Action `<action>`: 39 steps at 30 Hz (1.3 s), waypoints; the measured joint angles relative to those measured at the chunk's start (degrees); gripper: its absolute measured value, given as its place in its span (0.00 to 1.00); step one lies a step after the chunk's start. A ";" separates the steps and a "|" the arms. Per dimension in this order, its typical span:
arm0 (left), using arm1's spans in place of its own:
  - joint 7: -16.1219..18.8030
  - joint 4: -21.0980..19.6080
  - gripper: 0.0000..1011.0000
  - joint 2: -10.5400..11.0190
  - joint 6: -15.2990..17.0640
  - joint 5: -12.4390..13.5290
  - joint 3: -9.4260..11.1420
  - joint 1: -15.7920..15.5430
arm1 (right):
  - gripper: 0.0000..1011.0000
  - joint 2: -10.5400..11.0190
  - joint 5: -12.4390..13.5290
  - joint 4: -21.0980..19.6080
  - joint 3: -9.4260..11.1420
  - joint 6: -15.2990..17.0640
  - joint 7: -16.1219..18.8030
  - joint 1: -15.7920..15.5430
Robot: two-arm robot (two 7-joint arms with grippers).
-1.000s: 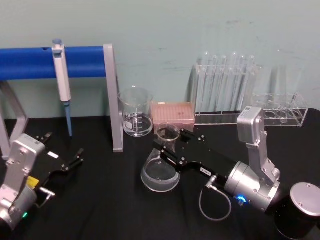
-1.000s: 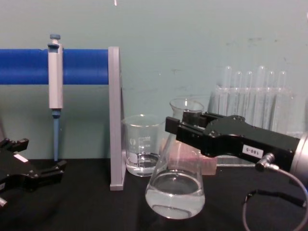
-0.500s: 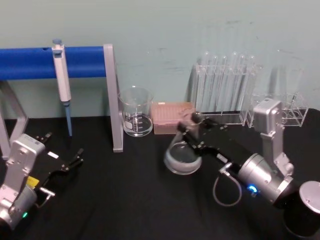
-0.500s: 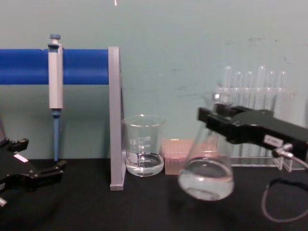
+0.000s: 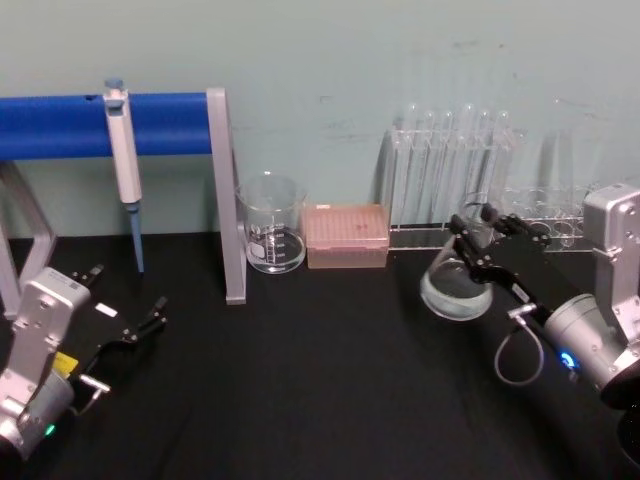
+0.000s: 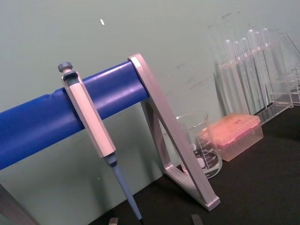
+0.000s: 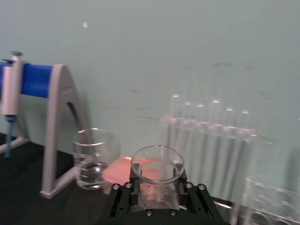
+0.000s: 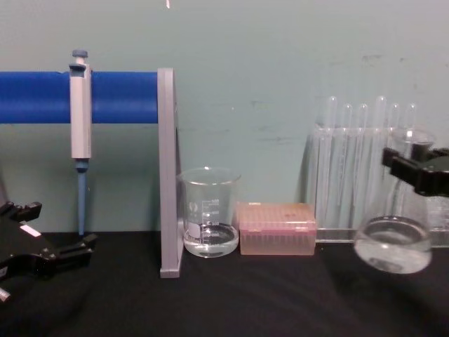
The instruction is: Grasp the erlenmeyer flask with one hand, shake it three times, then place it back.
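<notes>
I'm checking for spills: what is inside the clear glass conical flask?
Clear liquid pools in the wide base of the clear glass conical flask. The black right end effector clamps its neck, covering whatever is inside there.

Clear erlenmeyer flask (image 5: 456, 290) (some liquid) tilted in right hand (image 5: 480, 238)

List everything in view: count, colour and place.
table: 1, black, under everything
stand: 1, blue bar, grey legs, back left
pipette: 1, white and blue, hanging on the stand
beaker: 1, clear, beside the stand's grey leg
tip box: 1, pink, right of the beaker
tube racks: 2, clear, back right
flask: 1, clear, held off the table, before the racks
left pincer: 1, black, open, at left
right pincer: 1, black, shut on the flask's neck
</notes>
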 joint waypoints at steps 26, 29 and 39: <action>0.00 0.00 0.99 0.00 0.00 0.00 0.00 0.00 | 0.45 -2.25 -1.73 -1.82 0.68 0.61 4.88 -1.43; 0.00 0.00 0.99 0.00 0.00 0.00 0.00 0.00 | 0.45 -2.38 -1.22 -2.01 -0.88 0.69 7.06 -1.16; 0.00 0.00 0.99 0.00 0.00 0.00 0.00 0.00 | 0.45 -1.81 0.44 -2.61 -4.67 0.79 11.57 -0.62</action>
